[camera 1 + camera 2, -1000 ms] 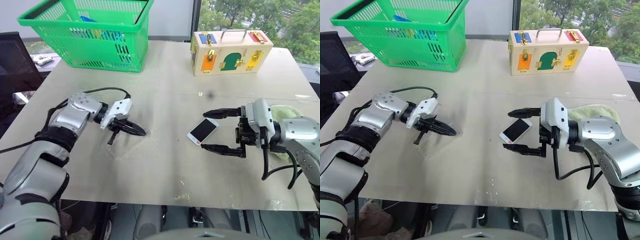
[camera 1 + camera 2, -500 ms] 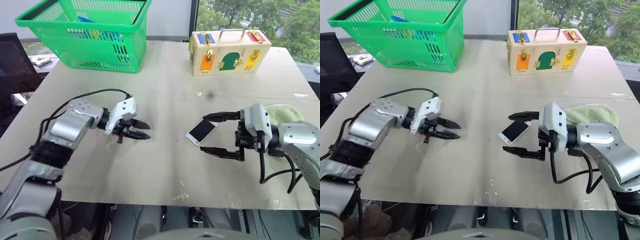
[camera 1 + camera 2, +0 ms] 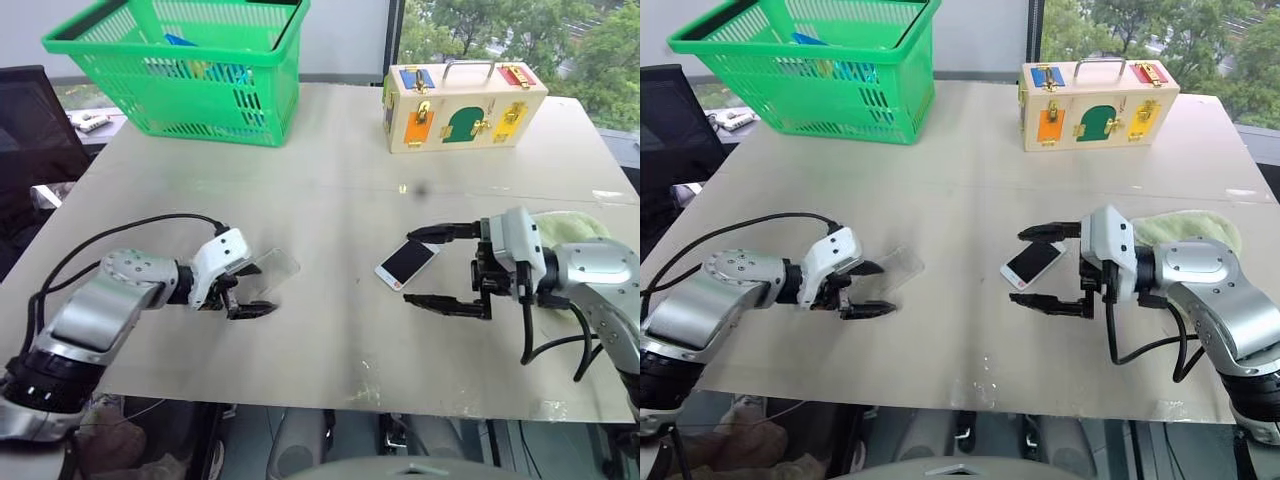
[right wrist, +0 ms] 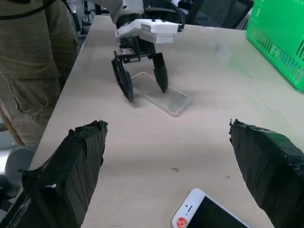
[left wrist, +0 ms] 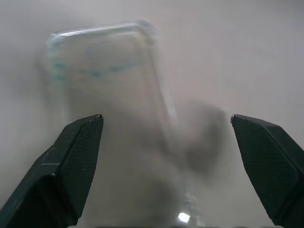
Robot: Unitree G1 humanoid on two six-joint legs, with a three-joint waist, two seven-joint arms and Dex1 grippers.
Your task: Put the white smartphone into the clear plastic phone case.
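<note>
The clear plastic phone case [image 3: 273, 271] lies flat on the table, and the left wrist view shows it as a faint shell [image 5: 107, 85]. My left gripper [image 3: 247, 291] is open just left of it, its fingers straddling the case's near end without gripping it. The right wrist view takes in that gripper [image 4: 141, 71] and the case [image 4: 164, 96] together. The white smartphone [image 3: 406, 262] lies screen up right of centre. My right gripper [image 3: 409, 268] points left and stands open, one finger on each side of the phone [image 4: 209, 214].
A green basket [image 3: 180, 60] stands at the back left and a wooden latch box [image 3: 463, 105] at the back right. A pale green cloth [image 3: 570, 225] lies behind my right arm. A person [image 4: 33, 57] stands by the table's near left side.
My left gripper has opened and let go of the case, then drawn back toward the near left and tilted down. The case now lies flat on the table. The right gripper has kept still.
</note>
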